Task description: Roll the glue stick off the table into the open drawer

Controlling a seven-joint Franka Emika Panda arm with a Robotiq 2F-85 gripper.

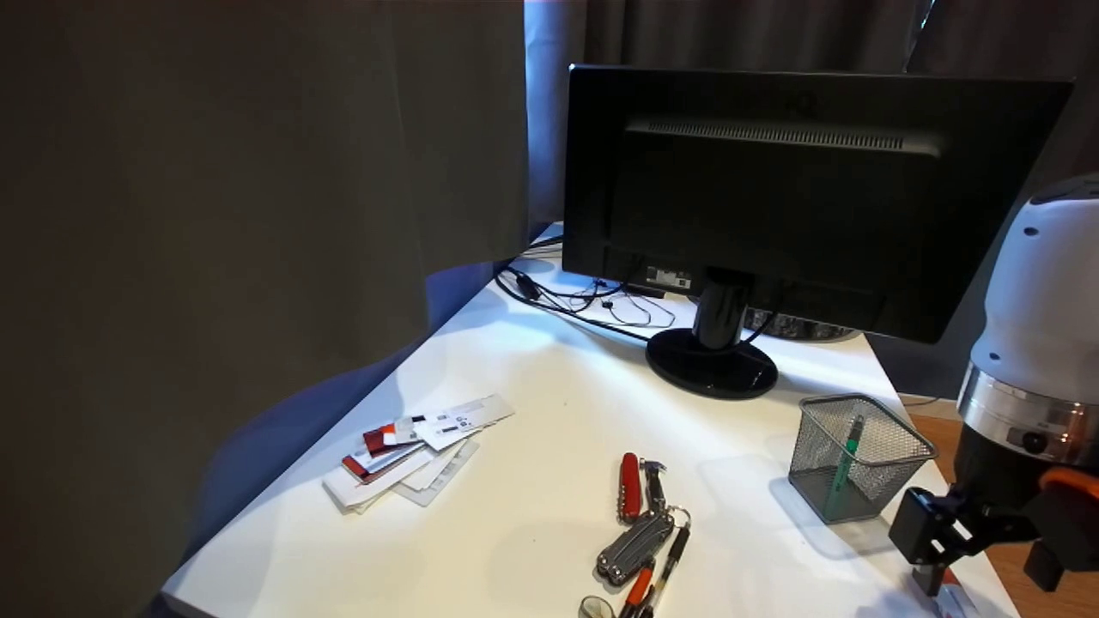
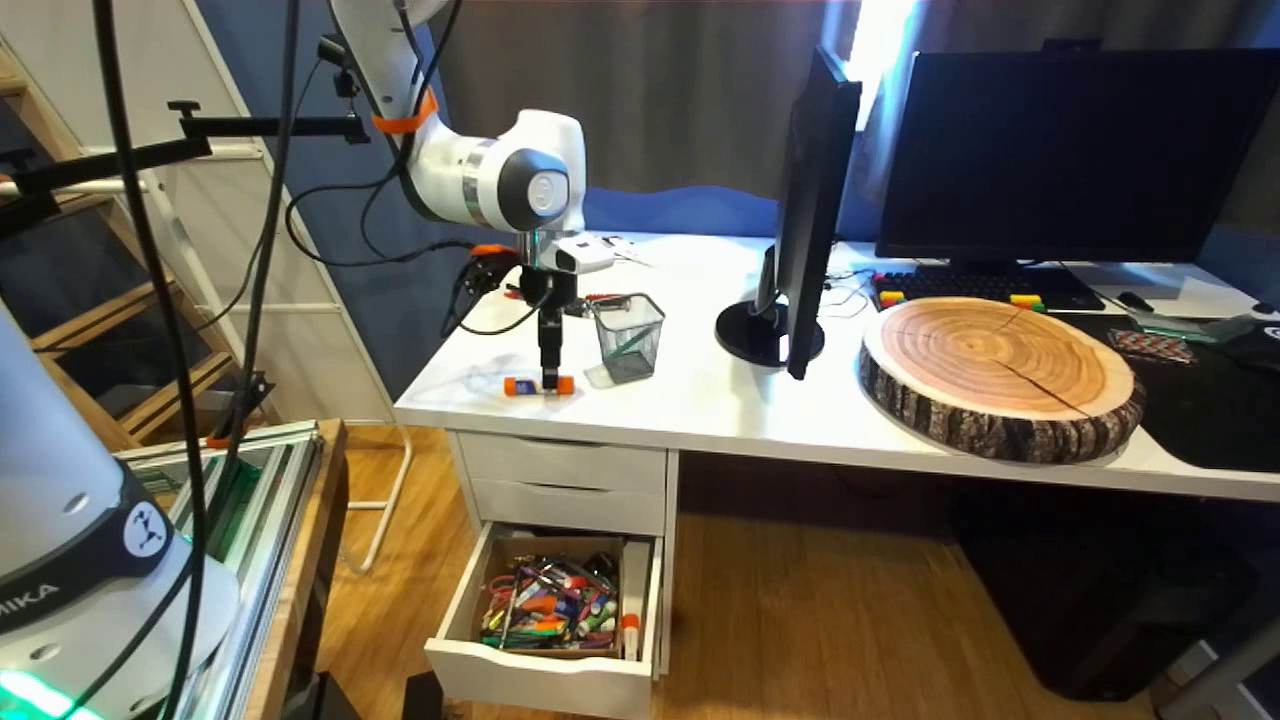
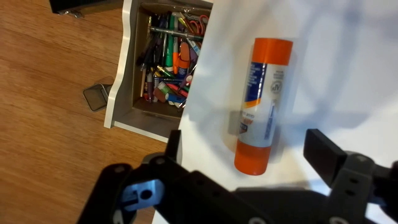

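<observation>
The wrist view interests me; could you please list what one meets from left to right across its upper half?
Small dark-rimmed item, front of the open drawer, brown box of stationery inside it, white table, glue stick.

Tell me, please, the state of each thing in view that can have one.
Glue stick: lying on its side, capped
End effector: open, gripping nothing
Lower drawer: pulled open
Upper drawers: shut
Mesh pen cup: upright
Green pen: tilted
Front-facing monitor: screen dark
Red pocketknife: folded

White arm [image 2: 440,172]; orange strap [image 2: 402,123]; mostly black gripper [image 3: 244,140].
</observation>
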